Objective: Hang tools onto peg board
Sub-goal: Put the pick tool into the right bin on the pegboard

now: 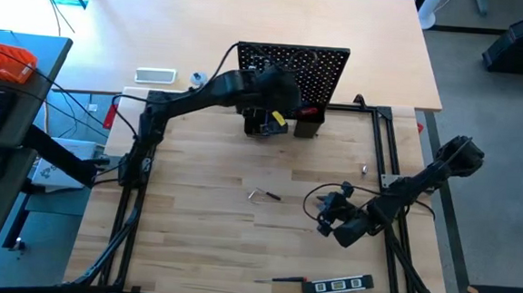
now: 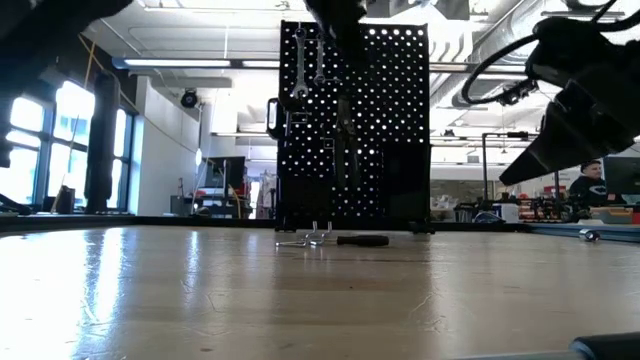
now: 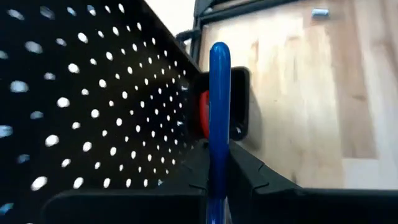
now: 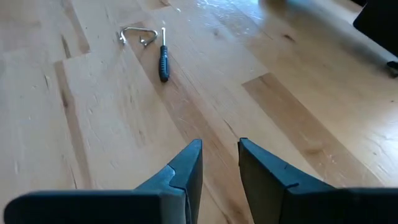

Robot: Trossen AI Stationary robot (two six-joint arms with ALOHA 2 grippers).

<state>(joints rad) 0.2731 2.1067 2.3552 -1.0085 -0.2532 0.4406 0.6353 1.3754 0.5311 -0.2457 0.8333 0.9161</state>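
upright black perforated peg board (image 2: 355, 120) at tabletop's far edge, centre | two silver wrenches (image 2: 308, 65) hung near its upper left corner | small black-handled screwdriver (image 2: 362, 240) and bent silver metal piece (image 2: 310, 240) lying on pale wooden tabletop (image 2: 200, 290) before board's base | dark arm (image 2: 585, 85) above right edge

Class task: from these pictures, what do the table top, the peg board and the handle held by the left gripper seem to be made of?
Table top: wood, likely sealed; visible plank seams, grain and soft sheen.
Peg board: probably black painted metal; thin rigid sheet with an even hole grid.
Blue handle, in the left gripper: glossy, seemingly plastic or a dipped coating.
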